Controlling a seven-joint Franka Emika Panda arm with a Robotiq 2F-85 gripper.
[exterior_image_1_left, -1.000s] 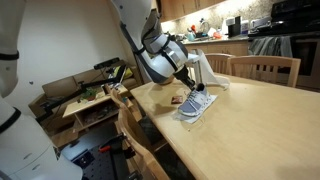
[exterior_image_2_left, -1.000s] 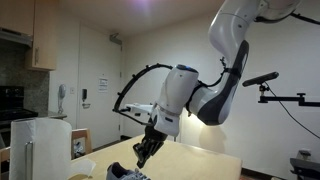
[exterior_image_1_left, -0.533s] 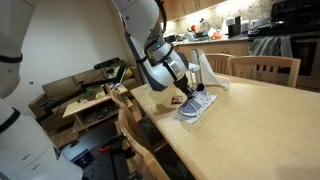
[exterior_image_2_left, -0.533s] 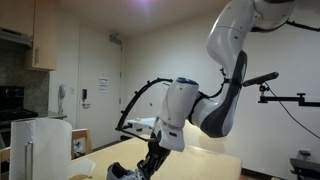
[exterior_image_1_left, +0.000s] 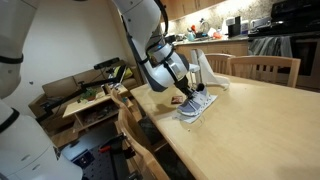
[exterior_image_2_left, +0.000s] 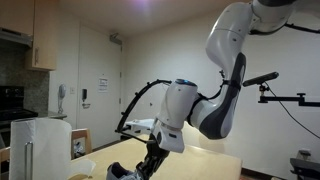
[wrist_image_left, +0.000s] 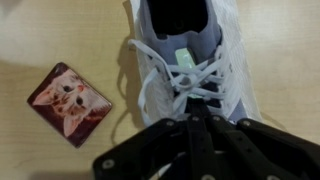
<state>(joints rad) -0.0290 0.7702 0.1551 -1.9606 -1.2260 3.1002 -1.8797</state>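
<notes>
Left of the wrist view: 1 small card with a cat's face (wrist_image_left: 70, 103) lies flat on the wooden worktop (wrist_image_left: 30, 30), near the shoe but apart from it, untouched. Centre: the pincer (wrist_image_left: 200, 115) comes in from the bottom edge, fingers drawn fully together, tips down among the white laces (wrist_image_left: 185, 88) near the knot. The black fingers hide the spot, so I cannot tell whether a strand is nipped between them. Right of centre: the grey-and-white shoe (wrist_image_left: 190, 45) stands on its sole, opening toward the top of the view. In an exterior view the card (exterior_image_1_left: 176, 99) shows as a reddish patch just left of the pincer (exterior_image_1_left: 186, 94), with the shoe (exterior_image_1_left: 198, 105) under it near the worktop's (exterior_image_1_left: 260, 125) edge. In an exterior view from low down, the pincer (exterior_image_2_left: 150, 165) reaches down to the shoe (exterior_image_2_left: 122, 172). Change: 1 second ago the arm stood higher, with the pincer clear above the shoe. Half a second ago it had dropped onto the laces, and since then nothing has shifted in either exterior view. Shoe and card lie where they did. Reading: the descent is over and the closed tips rest at the laces; shoe and laces show no sign of being lifted or pulled
</notes>
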